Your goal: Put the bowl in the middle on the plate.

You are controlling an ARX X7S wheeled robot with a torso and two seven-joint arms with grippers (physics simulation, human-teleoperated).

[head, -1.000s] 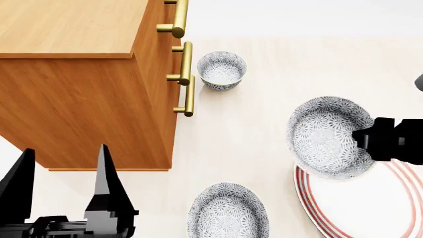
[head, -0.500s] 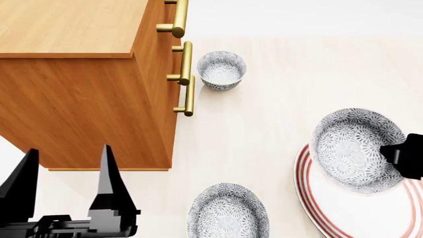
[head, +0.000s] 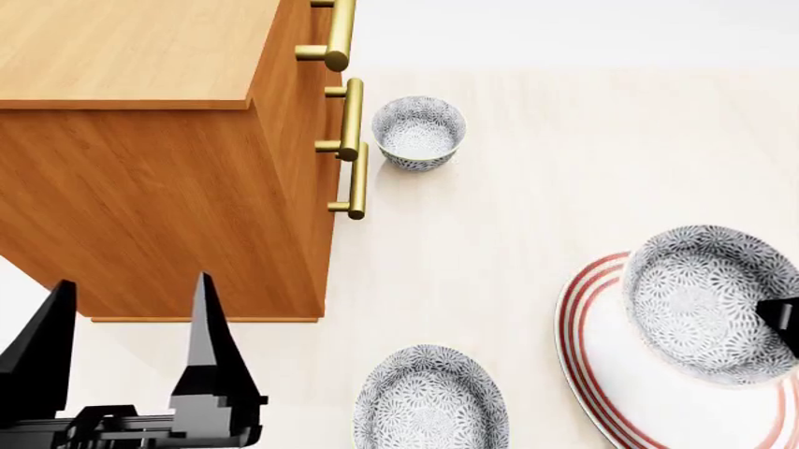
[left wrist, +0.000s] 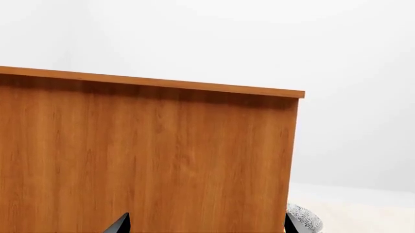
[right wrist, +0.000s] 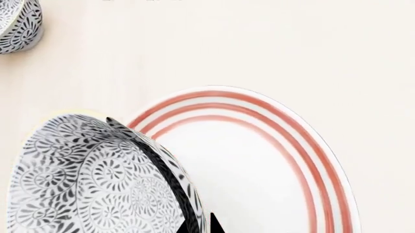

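R hand [head: 784, 323] grips the bowl [head: 702, 301] by its rim, holding it tilted just above the plate [head: 605, 374] so it can go down on it, w/ L hand [head: 119, 374] released, idle near the cabinet [head: 150, 159].

Three patterned bowls are in sight from the head view: the bowl [head: 699, 301] over the plate, a near bowl [head: 431, 398] at the bottom edge, and a far bowl [head: 418, 132] beside the cabinet. There is one plate [head: 605, 374], ringed in red. One wooden cabinet [head: 150, 159] stands at the left, showing three brass handles [head: 354, 150]. Two grippers show, the left gripper [head: 125, 327] and, only partly, the right gripper [head: 784, 323].
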